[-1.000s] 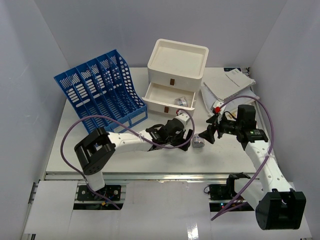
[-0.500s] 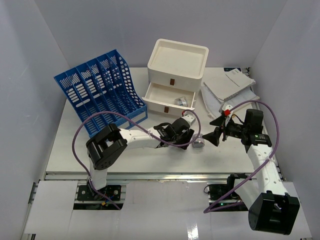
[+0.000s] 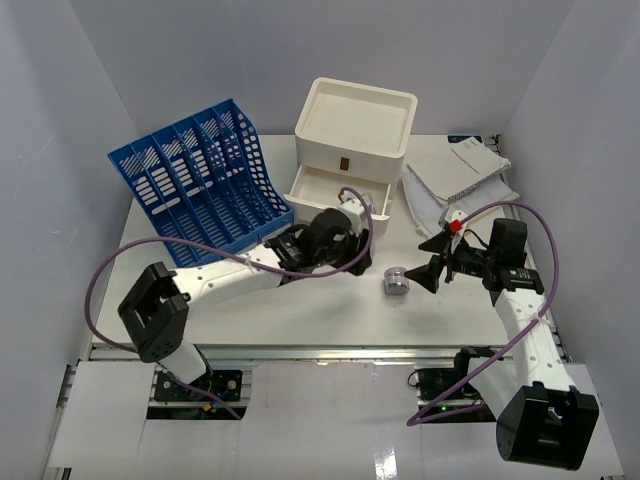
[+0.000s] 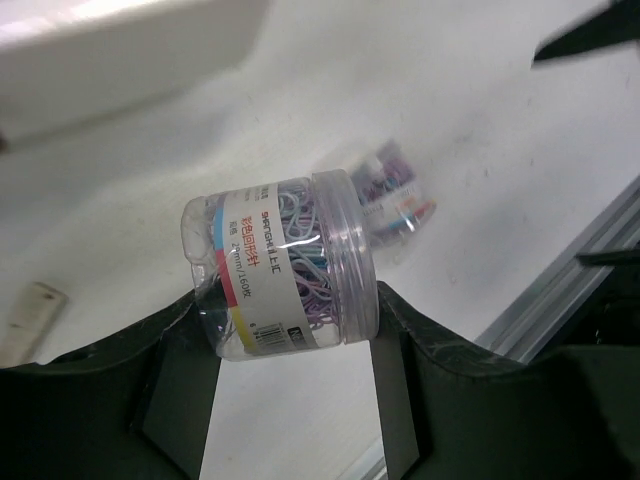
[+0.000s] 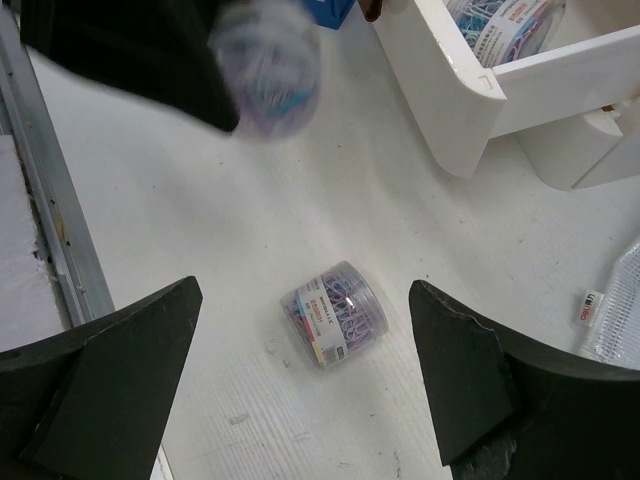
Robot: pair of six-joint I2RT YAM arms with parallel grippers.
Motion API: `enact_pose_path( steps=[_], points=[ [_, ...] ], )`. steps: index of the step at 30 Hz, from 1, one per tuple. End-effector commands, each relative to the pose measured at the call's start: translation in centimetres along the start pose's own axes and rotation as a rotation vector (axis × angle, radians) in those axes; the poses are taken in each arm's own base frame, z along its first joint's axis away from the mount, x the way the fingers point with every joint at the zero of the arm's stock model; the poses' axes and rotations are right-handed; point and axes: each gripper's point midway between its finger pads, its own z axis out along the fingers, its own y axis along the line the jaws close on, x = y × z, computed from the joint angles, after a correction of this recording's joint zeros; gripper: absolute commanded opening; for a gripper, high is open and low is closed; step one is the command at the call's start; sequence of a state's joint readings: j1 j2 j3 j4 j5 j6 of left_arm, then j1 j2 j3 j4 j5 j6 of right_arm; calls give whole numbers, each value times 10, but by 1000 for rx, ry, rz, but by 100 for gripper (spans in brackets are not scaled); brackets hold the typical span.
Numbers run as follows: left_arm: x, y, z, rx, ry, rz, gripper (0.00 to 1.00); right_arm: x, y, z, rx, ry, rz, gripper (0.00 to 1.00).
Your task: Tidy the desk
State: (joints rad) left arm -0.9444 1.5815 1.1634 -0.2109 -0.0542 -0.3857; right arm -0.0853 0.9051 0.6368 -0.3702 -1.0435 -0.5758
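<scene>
White desk (image 3: 300, 312) under white walls, cream drawer box (image 3: 358, 120) at the back centre, its lower drawer (image 3: 335, 190) pulled out toward the arms. Your left gripper (image 3: 345, 245) sat just in front of that drawer, jaws clamped on a clear tub of coloured paper clips, the held jar (image 4: 285, 265). It lay on its side between the two black fingers (image 4: 180, 390), lifted off the desk surface; the right wrist view caught it only as a blur (image 5: 265, 70).

Your right gripper (image 3: 432, 262) hung in front and to the right of the drawer box, jaws spread wide, nothing in them. Below it, in front of the box and right of your left gripper, the loose jar (image 5: 335, 312) lay on its side on the desk, touching neither gripper.

One more clip jar, the third jar (image 5: 505, 20), lay inside the open drawer.

Blue file rack (image 3: 200, 185) stood left of the drawer box, a pile of notebooks (image 3: 460, 170) right of it.
</scene>
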Motion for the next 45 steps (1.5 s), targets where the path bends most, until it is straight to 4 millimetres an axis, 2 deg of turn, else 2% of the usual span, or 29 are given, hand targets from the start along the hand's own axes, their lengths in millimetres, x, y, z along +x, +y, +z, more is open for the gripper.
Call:
enact_pose_path(
  steps=[1, 3, 4, 6, 8, 9, 13, 22, 23, 27, 31, 35, 38, 42, 45],
  points=[
    [-99, 38, -34, 8, -166, -78, 40, 2, 1, 0, -8, -8, -1, 91],
    [-117, 60, -26, -30, -155, -82, 40, 2, 1, 0, -9, -9, 1, 91],
    [-133, 70, -30, -49, -173, -81, 40, 2, 1, 0, -10, -9, 2, 91],
    [-151, 88, -20, -70, -179, -75, 40, 3, 2, 1, -17, -11, 7, 91],
    [-148, 112, -2, -124, -135, -71, 40, 4, 2, 1, -22, -11, 12, 91],
    [-152, 120, 4, -144, -128, -68, 40, 4, 2, 2, -23, -10, 15, 91],
    [-164, 136, 21, -183, -112, -54, 40, 4, 1, 2, -23, -8, 17, 91],
    [-144, 137, 38, -157, -46, -52, 43, 6, 1, 3, -24, -4, 23, 91],
    [-142, 136, 40, -149, -38, -53, 46, 7, 1, 3, -25, -2, 27, 91],
    [-135, 128, 46, -112, -10, -49, 70, 10, 0, 3, -23, 6, 35, 92],
    [-127, 124, 49, -100, 19, -45, 78, 16, -2, 4, -16, 23, 53, 91],
    [-121, 123, 51, -99, 41, -43, 80, 21, -10, 4, 12, 59, 106, 93],
    [-127, 120, 44, -100, 28, -34, 81, 22, -11, 4, 0, 92, 117, 95],
    [-150, 114, 24, -104, -41, -20, 82, 24, -5, 4, -60, 183, 7, 93],
    [-179, 104, -12, -103, -143, 7, 84, 26, -1, 3, -157, 228, -246, 90]
  ],
)
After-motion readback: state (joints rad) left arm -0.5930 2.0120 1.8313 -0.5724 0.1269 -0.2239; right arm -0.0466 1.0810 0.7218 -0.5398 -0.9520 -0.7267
